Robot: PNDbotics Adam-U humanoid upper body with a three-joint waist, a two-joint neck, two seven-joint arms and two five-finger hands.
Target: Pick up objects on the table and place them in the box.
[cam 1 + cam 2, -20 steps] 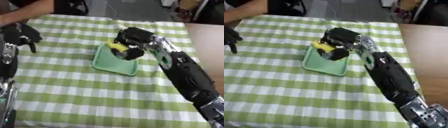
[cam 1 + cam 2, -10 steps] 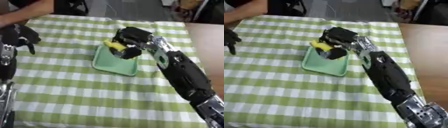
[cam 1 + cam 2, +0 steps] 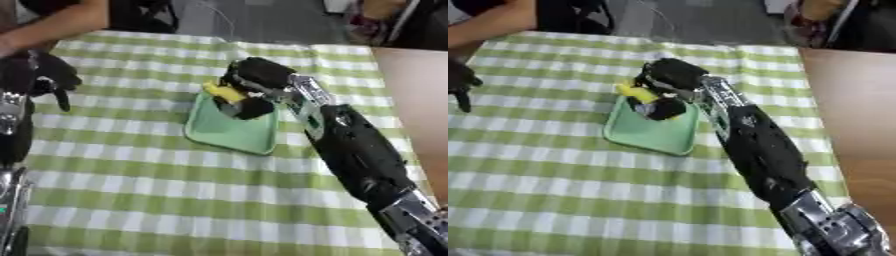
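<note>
A shallow green box (image 3: 227, 131) lies on the green-and-white checked tablecloth (image 3: 175, 200). My right hand (image 3: 254, 85) hovers over the box's far end, its fingers curled around a yellow object (image 3: 224, 92) held just above the box's rim. My left hand (image 3: 39, 75) is held in the air at the left edge of the cloth, black fingers hanging relaxed with nothing in them. In the right eye view the yellow object (image 3: 637, 93) shows left of the curled fingers.
A brown wooden surface (image 3: 420, 110) borders the cloth on the right. A person's bare arm (image 3: 61, 22) reaches along the far left edge behind my left hand. Dark clutter stands beyond the far edge.
My right hand with the yellow object has stayed over the far end of the box, shifting only slightly. The left hand has not moved.
</note>
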